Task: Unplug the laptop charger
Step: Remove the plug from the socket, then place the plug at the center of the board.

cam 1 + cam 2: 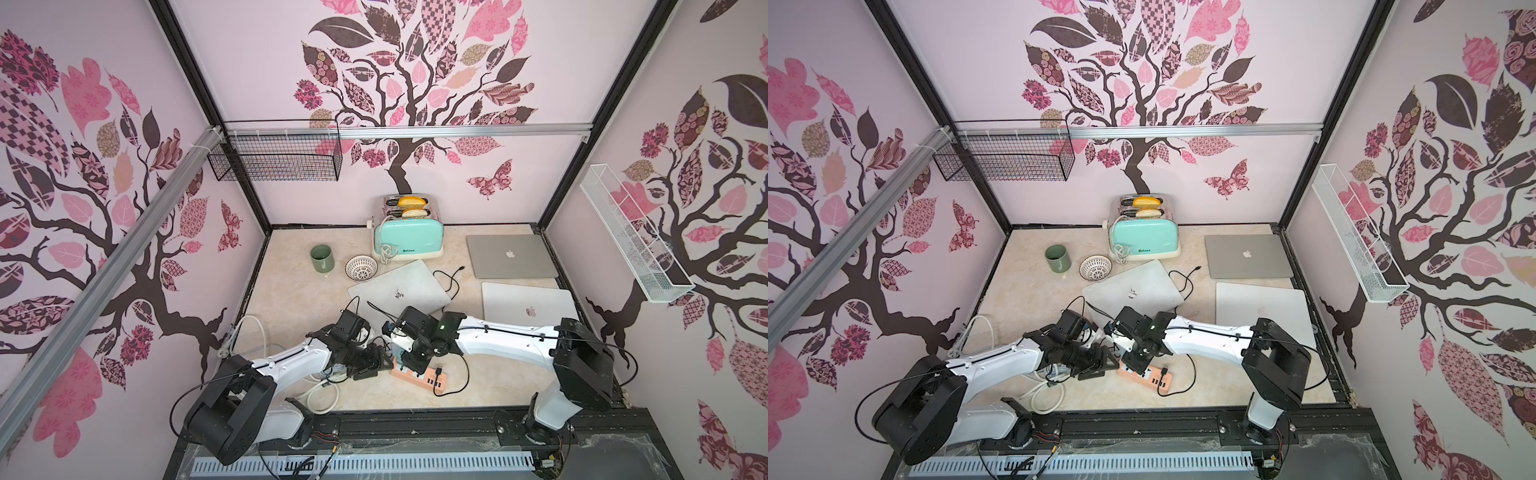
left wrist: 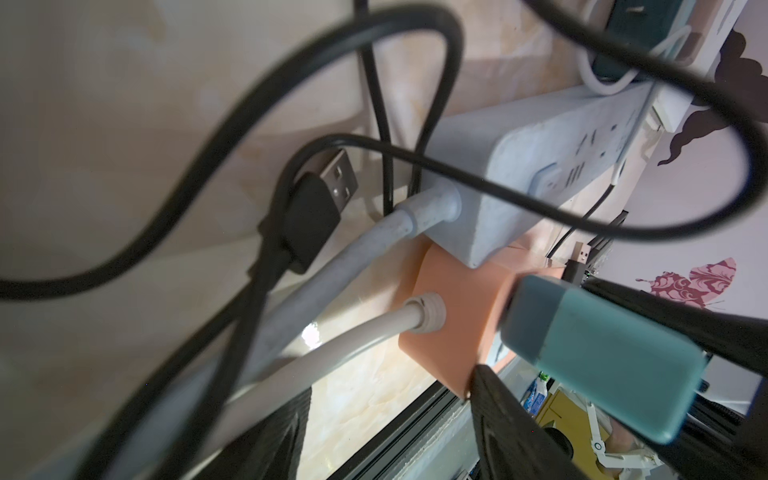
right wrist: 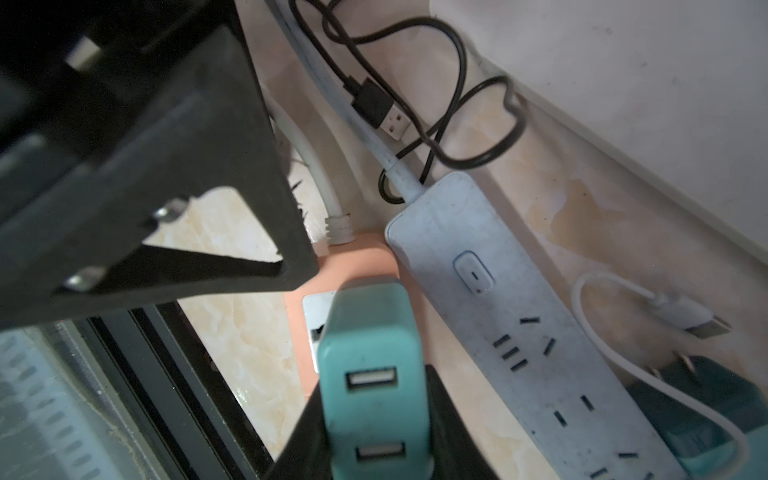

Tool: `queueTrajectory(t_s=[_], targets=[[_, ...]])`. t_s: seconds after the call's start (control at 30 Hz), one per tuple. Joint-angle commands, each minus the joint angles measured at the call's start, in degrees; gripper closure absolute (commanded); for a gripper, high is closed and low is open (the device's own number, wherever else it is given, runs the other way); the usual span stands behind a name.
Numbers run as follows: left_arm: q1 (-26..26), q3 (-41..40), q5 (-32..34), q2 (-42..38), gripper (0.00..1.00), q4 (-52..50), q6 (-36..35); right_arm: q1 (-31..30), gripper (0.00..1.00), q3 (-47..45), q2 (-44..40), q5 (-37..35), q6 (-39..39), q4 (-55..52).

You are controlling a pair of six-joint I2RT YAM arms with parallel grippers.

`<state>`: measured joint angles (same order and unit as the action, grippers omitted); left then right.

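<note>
We find the marble-patterned surface [image 1: 299,299] carrying a closed laptop [image 1: 399,291] just behind both arms. At the near edge, the left gripper [image 1: 376,363] holds its fingers [image 2: 511,419] apart, with one tip resting on the end of the orange power strip [image 2: 453,316]. The right gripper [image 3: 370,436] has its fingers clamped on either side of the teal charger [image 3: 365,345]. The charger stands on the strip's socket (we cannot tell whether the prongs are fully seated). A loose black USB plug [image 3: 382,110] lies on the surface nearby.

Top views overhead; wrist views close on charger [image 3: 365,345]
</note>
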<state>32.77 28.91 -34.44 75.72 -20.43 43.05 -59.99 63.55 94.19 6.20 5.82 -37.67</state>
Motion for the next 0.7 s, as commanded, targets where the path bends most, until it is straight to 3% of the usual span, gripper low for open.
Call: queueTrajectory(t_s=[0.0, 0.4, 0.67], targets=[[0.27, 1.14, 2.70, 0.68, 0.37, -1.44, -1.11, -0.02, 0.83, 0.93, -2.56, -0.21, -0.93, 3.85], [0.27, -0.24, 1.92, 3.09, 0.41, -0.40, 0.19, -0.04, 0.83, -3.14, -9.51, 3.26, -0.81, 7.11], [0.22, 1.19, 2.45, -0.75, 0.41, -3.22, 0.40, 1.54, 0.83, 2.44, -4.10, -7.44, -4.28, -3.29]])
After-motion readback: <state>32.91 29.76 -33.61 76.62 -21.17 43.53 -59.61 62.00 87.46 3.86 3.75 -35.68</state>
